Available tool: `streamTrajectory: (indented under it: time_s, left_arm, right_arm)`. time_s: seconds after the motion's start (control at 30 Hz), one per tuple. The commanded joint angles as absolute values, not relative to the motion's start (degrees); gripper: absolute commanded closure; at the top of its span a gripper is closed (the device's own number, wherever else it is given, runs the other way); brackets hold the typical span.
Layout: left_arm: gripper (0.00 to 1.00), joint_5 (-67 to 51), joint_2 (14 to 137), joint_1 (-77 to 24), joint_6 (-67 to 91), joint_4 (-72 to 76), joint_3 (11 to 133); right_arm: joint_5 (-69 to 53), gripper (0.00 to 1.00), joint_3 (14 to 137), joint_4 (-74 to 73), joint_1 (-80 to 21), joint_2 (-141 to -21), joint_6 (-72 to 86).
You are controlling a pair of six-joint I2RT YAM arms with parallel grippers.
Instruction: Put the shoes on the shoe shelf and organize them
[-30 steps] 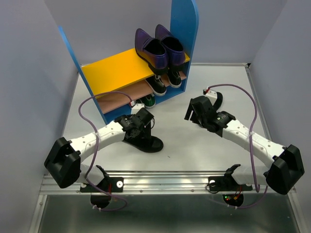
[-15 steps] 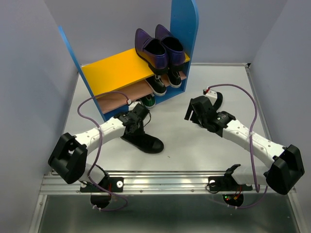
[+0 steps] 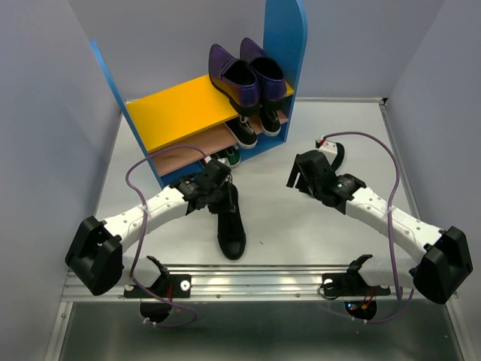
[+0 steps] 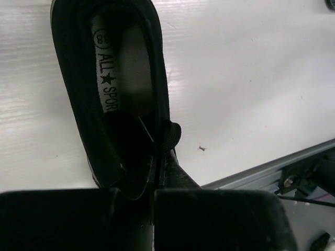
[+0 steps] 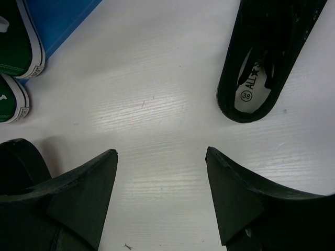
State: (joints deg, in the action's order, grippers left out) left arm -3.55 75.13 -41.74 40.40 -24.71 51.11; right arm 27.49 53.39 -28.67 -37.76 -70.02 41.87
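Note:
A plain black slip-on shoe (image 3: pixel 231 229) lies on the white table, its toe toward the near edge. My left gripper (image 3: pixel 217 193) is shut on its collar. In the left wrist view the left gripper (image 4: pixel 154 180) pinches the shoe's (image 4: pixel 76 99) side wall, and the insole shows above. My right gripper (image 3: pixel 304 170) hovers open to the right of it. In the right wrist view the right gripper (image 5: pixel 161 154) has only bare table between its fingers, with the black shoe (image 5: pixel 264 63) ahead. The shoe shelf (image 3: pixel 173 109) carries purple loafers (image 3: pixel 248 75) on its top board.
Black sneakers with white soles (image 3: pixel 252 128) sit on the lower board at its right end. Green sneakers (image 3: pixel 228 156) (image 5: pixel 13 57) stand by the shelf's front, next to the blue panel (image 5: pixel 57 21). A metal rail (image 3: pixel 263 274) runs along the near edge. Grey walls enclose the table.
My left gripper has shut on the black shoe's collar. The shoe has swung from pointing right to pointing at the near edge. The right arm has barely moved.

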Motion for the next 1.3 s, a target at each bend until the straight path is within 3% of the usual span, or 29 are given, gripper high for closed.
streamTrajectory:
  time_s: [0.0,0.37,0.4,0.43,0.57,0.63,0.87,1.27]
  left_arm:
    - [1.00,-8.17,74.70,-42.54,43.94,-20.75,53.79]
    - [1.00,-5.71,85.16,-48.25,46.32,-15.91,62.75]
    - [0.95,-6.06,86.47,-48.51,46.23,-15.91,63.62]
    - [0.80,-6.50,87.01,-48.95,45.36,-16.26,65.11]
    - [0.46,-5.10,87.28,-49.48,43.08,-18.62,67.41]
    - [0.37,-3.52,86.58,-49.57,42.02,-20.12,68.46]
    - [0.37,3.24,80.08,-49.48,37.97,-27.41,72.15]
    - [0.38,14.41,72.07,-48.60,37.35,-31.29,75.24]
  right_arm:
    - [29.53,0.26,52.82,-28.21,-37.88,-67.85,42.10]
    - [26.38,0.25,52.47,-28.12,-37.88,-67.76,40.43]
    - [25.93,0.25,52.64,-28.12,-37.88,-67.76,40.08]
    - [24.36,0.21,52.65,-28.04,-37.88,-67.85,39.47]
    - [19.62,0.18,51.68,-27.51,-37.88,-67.33,37.88]
    - [17.94,0.15,49.93,-27.07,-37.88,-66.54,37.79]
    - [10.65,0.12,45.18,-24.79,-39.54,-64.77,38.93]
    - [13.53,0.02,48.86,-18.37,-59.75,-77.84,39.20]
